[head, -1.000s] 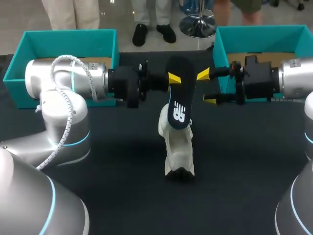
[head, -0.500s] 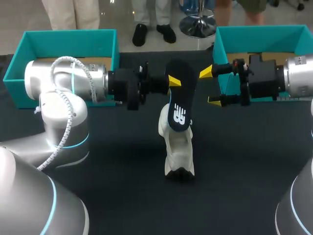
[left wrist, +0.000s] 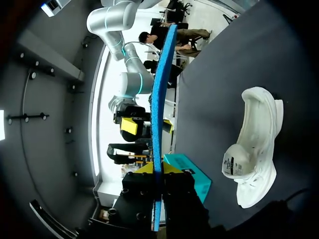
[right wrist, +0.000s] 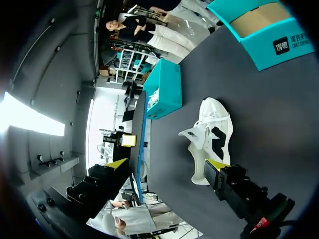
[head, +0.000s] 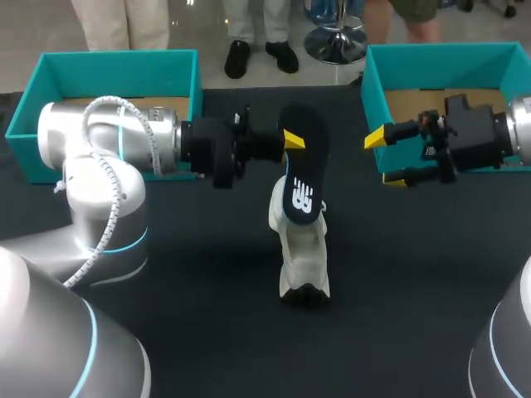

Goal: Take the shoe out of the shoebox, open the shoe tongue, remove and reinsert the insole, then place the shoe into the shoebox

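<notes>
A white shoe [head: 303, 249] lies on the dark table, toe toward the back edge. Above it, my left gripper [head: 292, 139] is shut on the upper edge of the dark insole [head: 303, 182], which hangs upright with its lower end at the shoe's opening. From the left wrist the insole [left wrist: 158, 99] shows edge-on as a blue strip pinched in the left gripper [left wrist: 158, 169], the shoe [left wrist: 254, 149] lying beside it. My right gripper [head: 388, 157] stands open and empty, well to the right of the insole. Ahead of the right gripper [right wrist: 167, 164] are the shoe [right wrist: 209, 134] and the insole [right wrist: 141, 144].
Two teal shoebox halves sit at the back: one [head: 99, 66] at the far left behind my left arm, one [head: 440, 62] at the far right behind my right gripper. The dark tabletop [head: 398, 290] spreads around the shoe.
My right gripper has drawn back to the right, away from the insole, and opened wider. The left gripper keeps its hold on the insole, nearly still.
</notes>
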